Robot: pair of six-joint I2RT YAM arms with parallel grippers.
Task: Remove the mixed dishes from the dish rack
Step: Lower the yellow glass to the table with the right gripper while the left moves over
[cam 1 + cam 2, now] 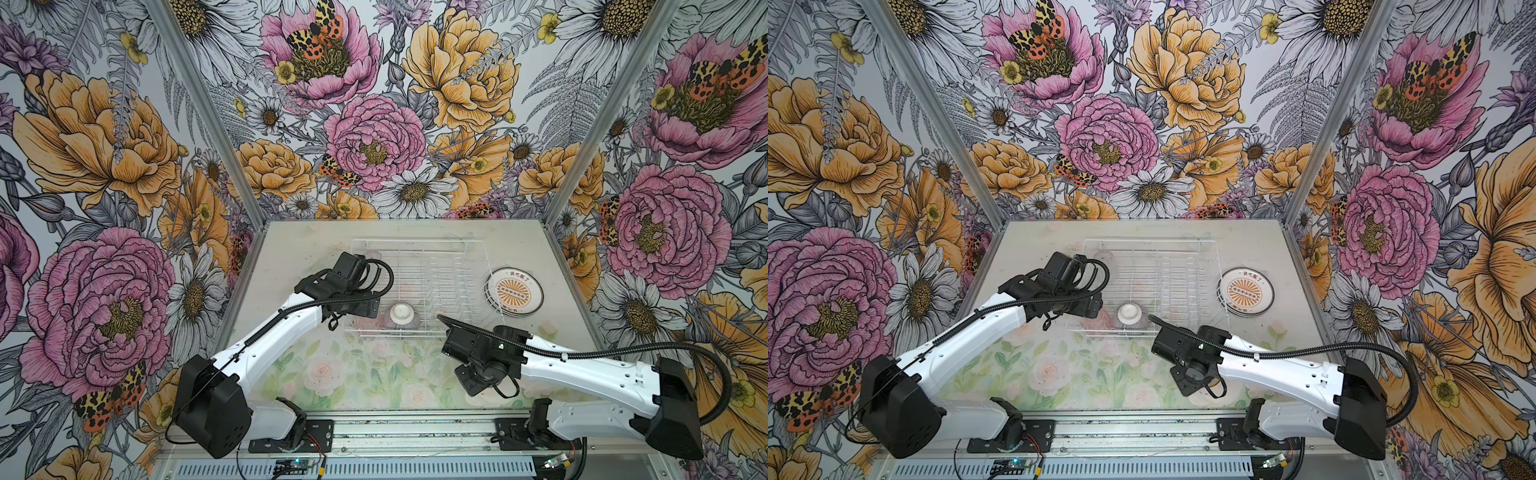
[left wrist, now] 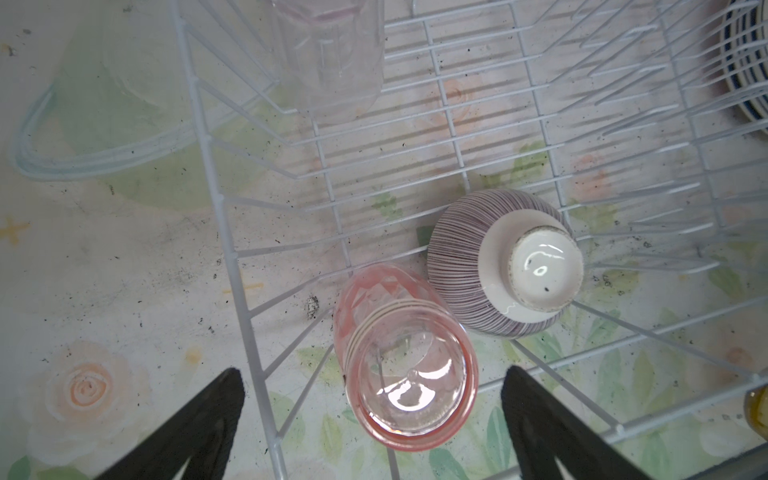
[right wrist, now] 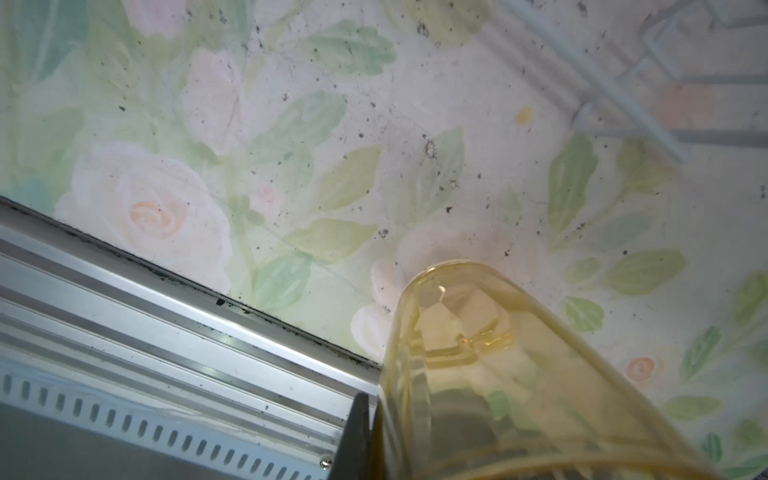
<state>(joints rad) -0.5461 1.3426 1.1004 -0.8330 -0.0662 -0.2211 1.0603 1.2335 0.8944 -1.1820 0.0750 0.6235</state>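
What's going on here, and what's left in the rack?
The right gripper is shut on the amber tumbler, out of the dish rack over the table. The left gripper is open above the inverted pink tumbler, not yet gripping it. The striped bowl and a clear tumbler are also in the rack; the plates sit stacked beside it.

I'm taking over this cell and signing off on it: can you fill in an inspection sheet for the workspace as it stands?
surface: floral table, dark specks scattered.
job's things: dish rack holds upturned striped bowl, upturned pink glass beside it, clear glass; plates stacked on the table outside it.
clutter: nothing seen.
grippers: left gripper open above the pink glass; right gripper shut on amber glass, over the table.
cables: black hoses along both arms.
surroundings: flowered walls, metal rail in front.
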